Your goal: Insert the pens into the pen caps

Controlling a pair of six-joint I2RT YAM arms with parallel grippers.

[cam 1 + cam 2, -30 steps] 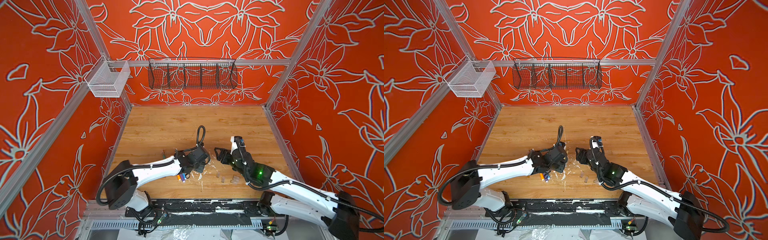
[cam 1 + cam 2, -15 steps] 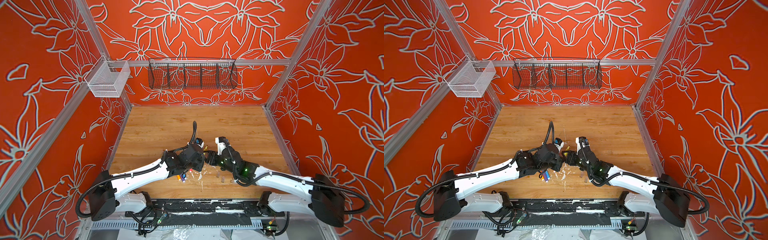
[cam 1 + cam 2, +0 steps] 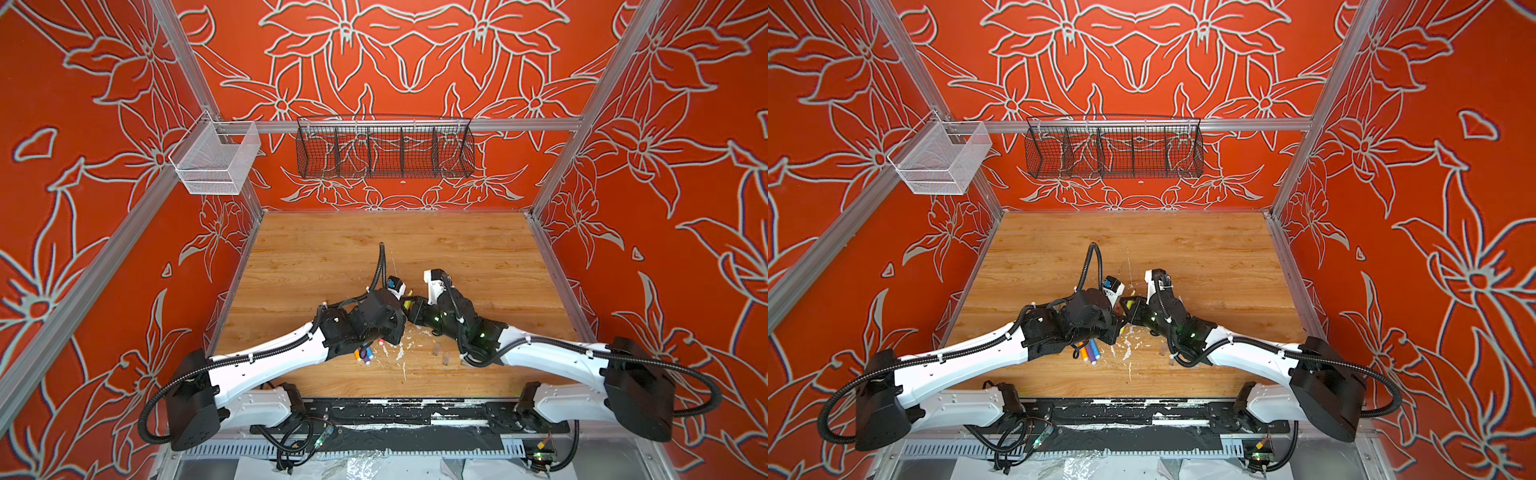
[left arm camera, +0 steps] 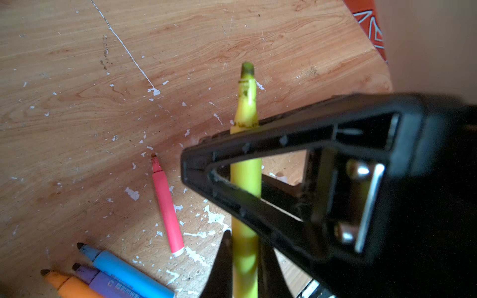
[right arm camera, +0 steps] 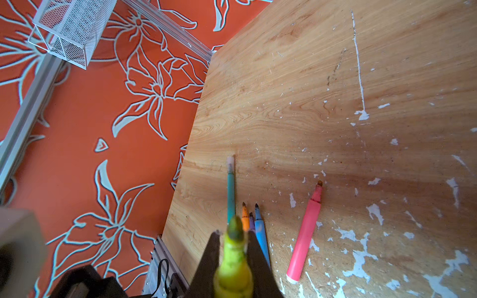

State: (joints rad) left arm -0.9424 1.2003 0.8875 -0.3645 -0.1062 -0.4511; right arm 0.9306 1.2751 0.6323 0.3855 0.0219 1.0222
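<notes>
Left wrist view: slim yellow plastic marker pen (image 4: 245, 178) held above wooden worktop (image 4: 77, 108), pinched twice: left end effector (image 4: 245, 268) closed on rear barrel, right end effector (image 5: 233, 258) closed just behind tapered nib. Probably light, stiff, smooth; liable to pivot or slip. Better hold: mid-barrel, nib bare for small clear plastic cap (image 3: 436, 349) lying behind right end effector.

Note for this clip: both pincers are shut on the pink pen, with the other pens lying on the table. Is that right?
The colour is wrong. Both wrist views show the left pincer and the right pincer shut on the yellow pen. The pink pen lies on the table with the blue pen, purple pen and orange pen.
</notes>
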